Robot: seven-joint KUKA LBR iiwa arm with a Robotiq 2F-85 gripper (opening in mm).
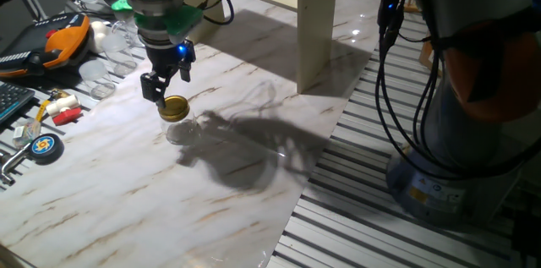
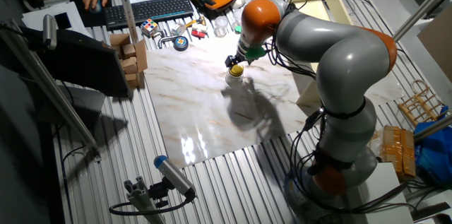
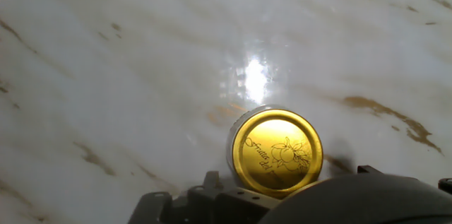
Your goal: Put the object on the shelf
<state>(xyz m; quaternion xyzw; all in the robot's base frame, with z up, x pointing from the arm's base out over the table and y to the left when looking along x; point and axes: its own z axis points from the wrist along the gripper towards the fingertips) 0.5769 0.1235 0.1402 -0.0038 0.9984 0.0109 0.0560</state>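
Lying at the far left of one fixed view are a dark keyboard [image 1: 10, 99], a small round disc with a blue and yellow face [image 1: 46, 146], a red and white marker-like item [image 1: 62, 111] and an orange and black handheld pendant [image 1: 52, 41], all on or beside the edge of the marble-patterned table [image 1: 127, 209]. Some clear plastic pieces [image 1: 106, 65] sit just right of them. Next comes the gripper [image 1: 172, 90], hanging from the arm's green collar with a blue light lit on it; its two black fingers [image 1: 152, 87] are open above the gold lid of the jar [image 1: 176, 114]. The jar stands upright on the table, its clear glass body visible below the lid. The fingers do not press the lid but stand just off it. The hand view shows the gold lid, printed with a fruit drawing and script, close under the hand's dark body. A dark shadow spreads right of the jar. Farther right and back, a cream upright panel of the shelf [image 1: 316, 23] rises from the table, well apart from the jar. At the far right, the robot's grey base [image 1: 473, 133] stands on the ribbed metal bench, with black cables [image 1: 397, 65] hanging beside it.
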